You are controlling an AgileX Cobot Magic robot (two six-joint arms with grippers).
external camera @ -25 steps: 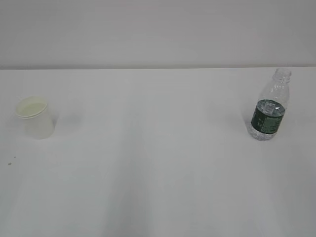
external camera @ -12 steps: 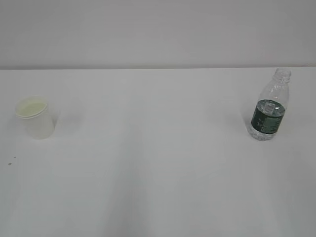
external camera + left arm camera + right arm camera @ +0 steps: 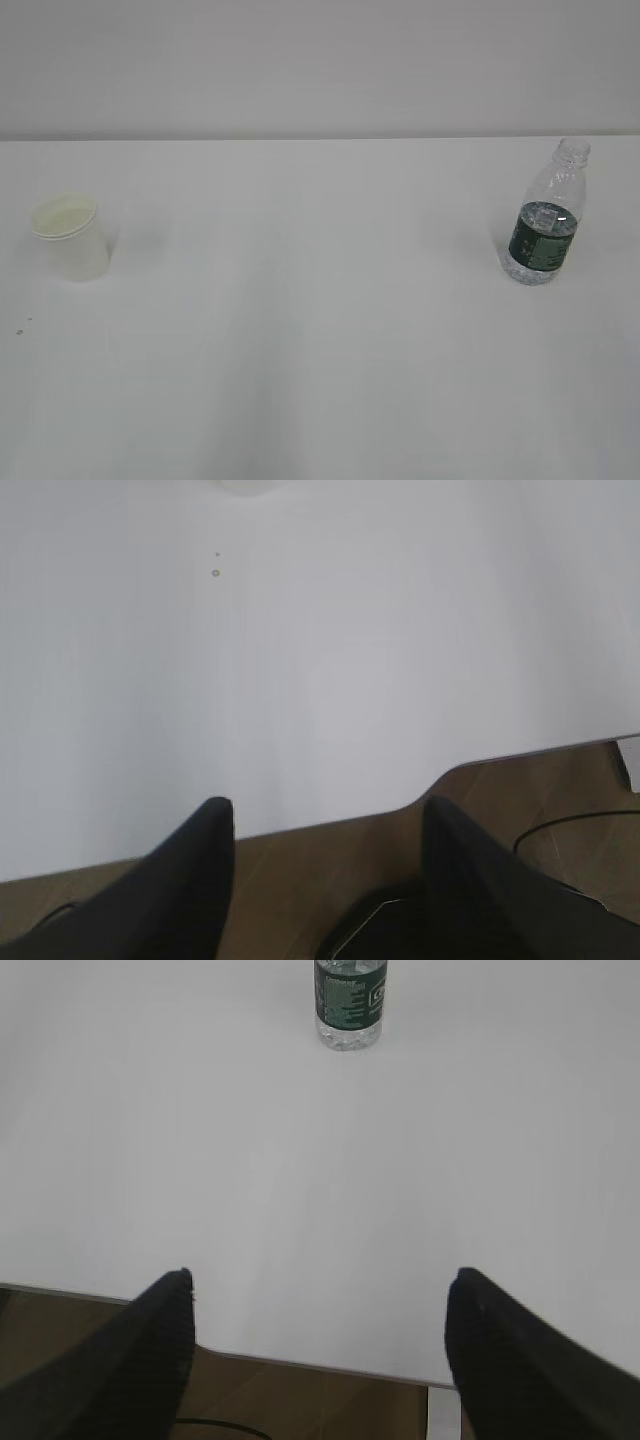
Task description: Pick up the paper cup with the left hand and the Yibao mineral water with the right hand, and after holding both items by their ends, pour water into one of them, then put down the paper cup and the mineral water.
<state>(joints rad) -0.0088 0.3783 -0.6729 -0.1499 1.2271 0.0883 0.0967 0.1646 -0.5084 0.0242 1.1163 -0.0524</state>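
The white paper cup stands upright at the left of the white table. Only its base edge shows at the top of the left wrist view. The Yibao mineral water bottle, clear with a dark green label and no cap, stands upright at the right; its lower half shows at the top of the right wrist view. My left gripper is open and empty over the table's near edge. My right gripper is open and empty over the near edge, far short of the bottle. Neither arm shows in the exterior view.
Two small dark specks lie on the table in front of the cup. The table's near edge and the brown floor below it, with a black cable, show in both wrist views.
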